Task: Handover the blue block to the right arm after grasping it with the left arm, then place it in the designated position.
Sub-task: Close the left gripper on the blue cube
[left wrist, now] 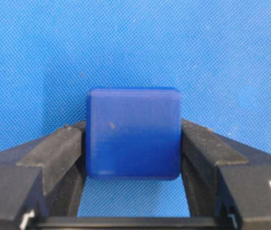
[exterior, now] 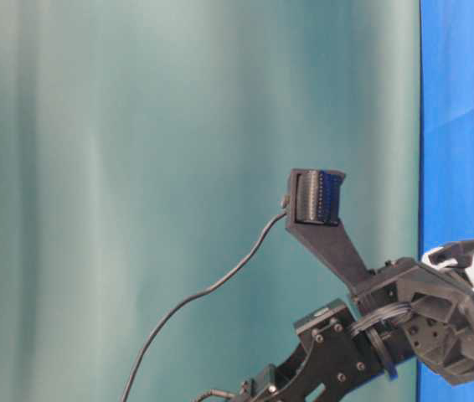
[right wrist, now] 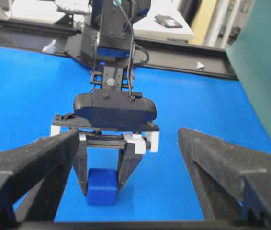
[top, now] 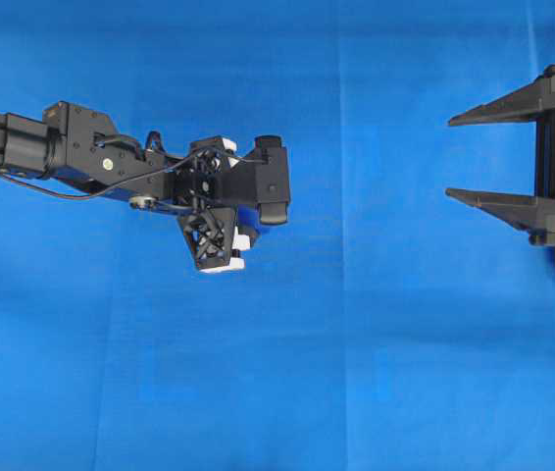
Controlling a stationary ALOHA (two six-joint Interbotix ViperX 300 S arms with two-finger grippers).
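The blue block (left wrist: pixel 133 132) sits squeezed between the two black fingers of my left gripper (left wrist: pixel 133 143), which is shut on it. From the right wrist view the block (right wrist: pixel 102 188) hangs at the tips of the left gripper (right wrist: pixel 102 179), which has white pieces, at or just above the blue cloth (right wrist: pixel 197 110). In the overhead view the left gripper (top: pixel 209 224) points down at centre left and hides part of the block. My right gripper (top: pixel 450 158) is open and empty at the right edge, facing the left gripper from well apart; its fingers (right wrist: pixel 221 158) frame the view.
The blue cloth (top: pixel 356 343) covers the whole table. A black frame rail (right wrist: pixel 183 50) runs behind the left arm's base. A teal backdrop (exterior: pixel 136 167) fills the table-level view, with the left arm's wrist camera (exterior: pixel 316 198) in front of it.
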